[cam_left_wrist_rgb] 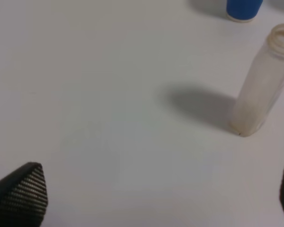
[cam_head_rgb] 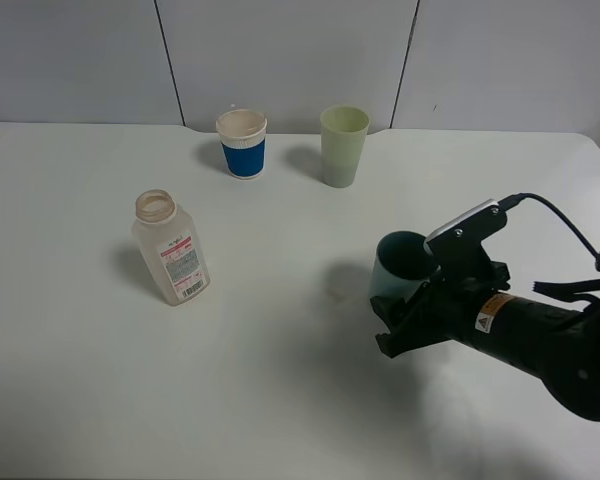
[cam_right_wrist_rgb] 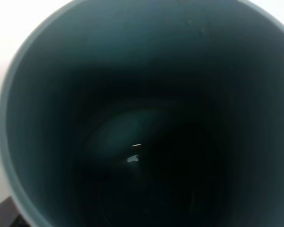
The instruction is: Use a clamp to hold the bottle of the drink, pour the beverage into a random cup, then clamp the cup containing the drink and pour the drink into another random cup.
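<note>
My right gripper point(cam_head_rgb: 405, 300) is shut on the teal cup point(cam_head_rgb: 400, 262), held just above the table at centre right, its shadow on the surface to the left. The right wrist view looks into the teal cup point(cam_right_wrist_rgb: 47, 94); its bottom is dark, with a small wet glint of the beverage point(cam_right_wrist_rgb: 134, 153). The bottle point(cam_head_rgb: 172, 250) stands upright at the left with its mouth open and looks nearly empty. The pale yellow-green tumbler point(cam_head_rgb: 343, 146) stands at the back centre. My left gripper point(cam_left_wrist_rgb: 156, 198) is open over bare table, short of the bottle point(cam_left_wrist_rgb: 260, 90).
A blue-banded white paper cup point(cam_head_rgb: 243, 143) stands at the back, left of the tumbler, and its base shows as the paper cup point(cam_left_wrist_rgb: 244, 8) in the left wrist view. The white table point(cam_head_rgb: 80, 400) spreads wide around them. A black cable point(cam_head_rgb: 560, 215) loops above my right arm.
</note>
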